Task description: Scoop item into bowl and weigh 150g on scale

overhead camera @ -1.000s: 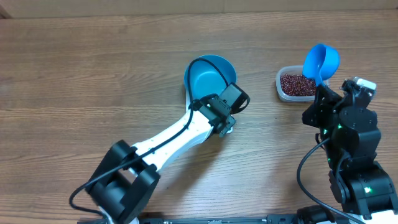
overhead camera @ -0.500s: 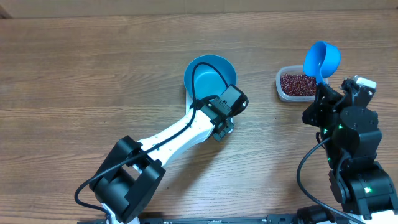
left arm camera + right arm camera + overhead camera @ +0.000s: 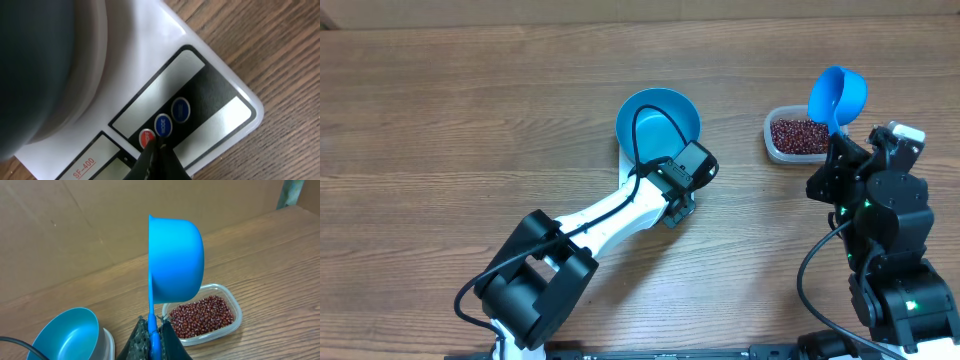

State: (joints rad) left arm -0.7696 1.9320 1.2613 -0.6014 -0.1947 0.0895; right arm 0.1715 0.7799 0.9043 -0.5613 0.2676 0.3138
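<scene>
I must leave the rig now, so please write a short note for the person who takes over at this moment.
Left claw: shut, tip at the red button of the scale.
Right claw: shut on the handle of the scoop, which is raised on its edge near the tub.
Things: bowl on the scale, no beans seen in it; beans in the tub.
Done: bowl placed, scoop in grip.
Left: scoop beans into the bowl until 150 g.
</scene>
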